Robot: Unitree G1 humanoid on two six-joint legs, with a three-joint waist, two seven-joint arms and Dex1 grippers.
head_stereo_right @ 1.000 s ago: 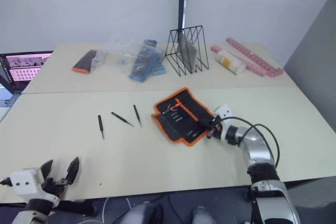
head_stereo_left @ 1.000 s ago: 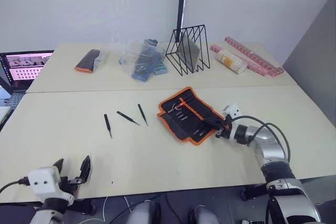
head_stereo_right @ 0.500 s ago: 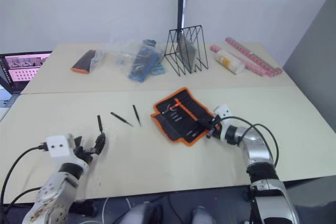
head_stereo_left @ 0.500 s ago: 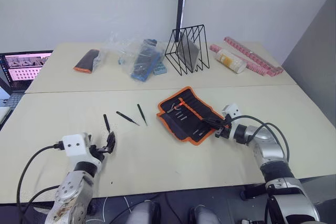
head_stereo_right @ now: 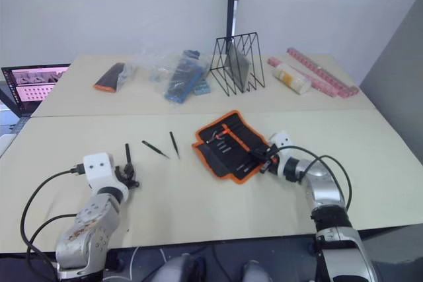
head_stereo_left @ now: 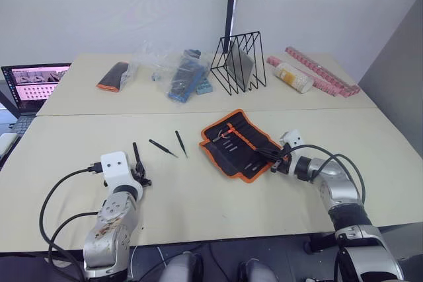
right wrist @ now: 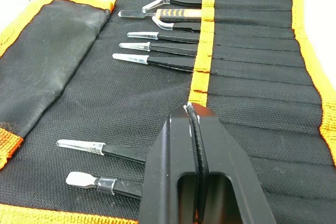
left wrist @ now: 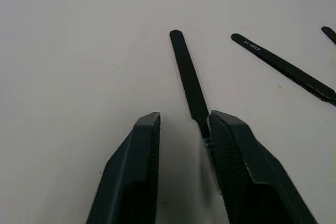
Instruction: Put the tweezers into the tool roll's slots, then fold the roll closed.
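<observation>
While the right gripper [right wrist: 195, 124] rests shut, apparently at the orange-bound black fabric tool roll [right wrist: 252, 98], the open left gripper [left wrist: 181, 129] straddles a tweezer [left wrist: 188, 77].

Right end effector [right wrist: 194, 129] shut over the open tool roll [right wrist: 252, 82].

The tool roll [head_stereo_left: 236, 142] is black with orange binding and an orange strap across its slots. Three loose tweezers [head_stereo_left: 162, 148] are plain black on the pale beige table [head_stereo_left: 198, 196]. Far right lies a pink patterned roll [head_stereo_left: 320, 78].
</observation>
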